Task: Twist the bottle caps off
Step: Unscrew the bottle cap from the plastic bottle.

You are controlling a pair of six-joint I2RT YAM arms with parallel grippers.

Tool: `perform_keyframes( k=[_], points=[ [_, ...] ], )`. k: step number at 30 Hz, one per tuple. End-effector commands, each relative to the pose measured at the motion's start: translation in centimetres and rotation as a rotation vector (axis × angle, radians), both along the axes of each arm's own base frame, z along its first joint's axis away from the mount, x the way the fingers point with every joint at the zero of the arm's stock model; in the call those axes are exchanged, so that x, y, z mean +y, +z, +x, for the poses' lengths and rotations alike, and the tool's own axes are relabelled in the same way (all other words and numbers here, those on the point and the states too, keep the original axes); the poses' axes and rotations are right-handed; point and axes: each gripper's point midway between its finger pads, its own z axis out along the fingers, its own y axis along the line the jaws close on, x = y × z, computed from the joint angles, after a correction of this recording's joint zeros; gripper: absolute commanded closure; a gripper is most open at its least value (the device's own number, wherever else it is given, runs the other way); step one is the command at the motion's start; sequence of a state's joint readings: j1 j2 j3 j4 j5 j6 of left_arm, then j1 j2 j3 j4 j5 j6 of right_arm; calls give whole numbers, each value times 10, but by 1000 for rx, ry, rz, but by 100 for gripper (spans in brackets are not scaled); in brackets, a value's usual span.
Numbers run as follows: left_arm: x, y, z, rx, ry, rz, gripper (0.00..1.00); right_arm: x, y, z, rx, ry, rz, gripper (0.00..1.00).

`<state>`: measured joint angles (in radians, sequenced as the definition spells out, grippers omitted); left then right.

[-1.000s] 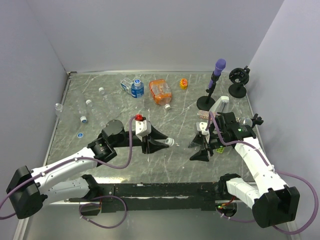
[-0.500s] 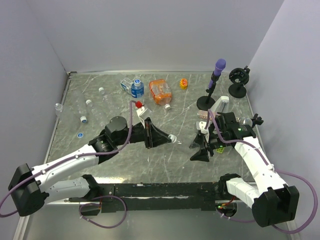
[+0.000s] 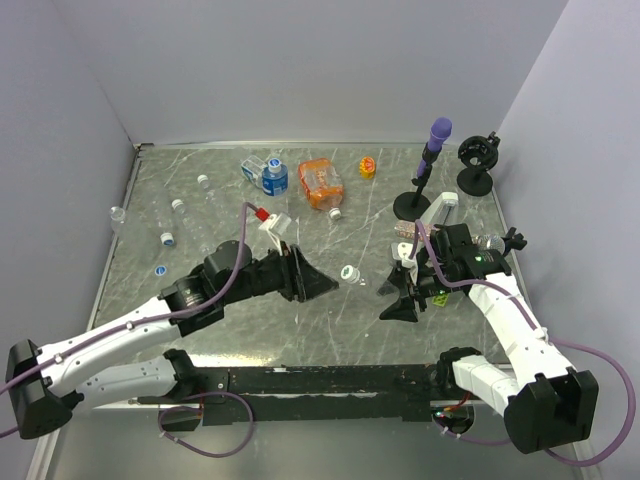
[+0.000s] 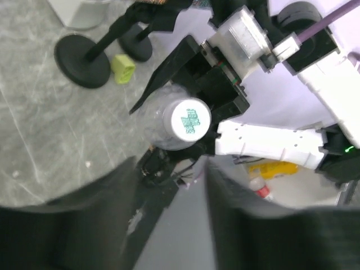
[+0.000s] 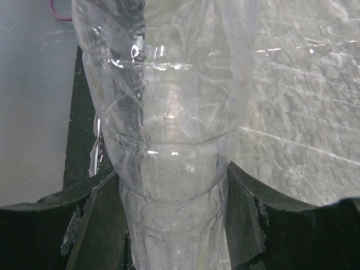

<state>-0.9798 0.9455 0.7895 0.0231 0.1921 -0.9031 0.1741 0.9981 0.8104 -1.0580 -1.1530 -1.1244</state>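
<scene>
My left claw (image 3: 322, 284) reaches toward the middle of the grey marbled table (image 3: 250, 330) with its jaws released and nothing between them. In the left wrist view my two fingers (image 4: 79, 225) are blurred dark shapes along the bottom, with a plain gap between them. Just beyond their tips, and apart from them, sits the white cap (image 3: 350, 272), round, with a green print on its top, facing straight at my left wrist camera. It sits on the neck of a clear bottle (image 5: 169, 112) that my right claw (image 3: 401, 297) holds right of centre, the neck pointing left toward my left claw. The right claw is clenched on that bottle: in the right wrist view its black fingers press against both sides of the crinkled body. Whether the cap is tight or loose on its thread I cannot tell. On the far left part of the table lie more clear bottles, among them a white-capped bottle (image 3: 178, 205) and, nearer to me, one with a blue cap (image 3: 167, 239). A small blue ring-shaped piece (image 3: 160, 268) lies just near of that. Toward the far edge are a blue-labelled bottle (image 3: 272, 178), an orange bottle (image 3: 320, 183) and a small yellow object (image 3: 368, 166). At the far right stands a purple-topped black stand (image 3: 430, 165), with a second black stand (image 3: 475, 165) beside it.
</scene>
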Motion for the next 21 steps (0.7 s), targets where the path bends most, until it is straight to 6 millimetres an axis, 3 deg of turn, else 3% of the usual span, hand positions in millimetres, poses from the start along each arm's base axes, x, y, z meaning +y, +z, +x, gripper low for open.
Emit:
perform_keyframes(
  k=[1, 4, 8, 12, 19, 21],
  points=[
    [14, 19, -11, -270, -81, 58, 31, 5, 10, 3, -61, 28, 47, 77],
    [27, 23, -19, -586, -159, 109, 4, 6, 11, 3, -62, 33, 52, 77],
    [32, 36, -24, -926, -207, 99, 3, 6, 11, 1, -58, 38, 52, 77],
    [21, 49, -23, -1126, -277, 118, 3, 6, 9, 0, -50, 42, 50, 77],
    [-13, 29, -9, -1156, -442, 234, 1, 9, 1, -3, -29, 78, 14, 77],
    [-18, 23, -6, -1151, -472, 250, 5, 10, 0, -4, -26, 85, 5, 77]
  ],
)
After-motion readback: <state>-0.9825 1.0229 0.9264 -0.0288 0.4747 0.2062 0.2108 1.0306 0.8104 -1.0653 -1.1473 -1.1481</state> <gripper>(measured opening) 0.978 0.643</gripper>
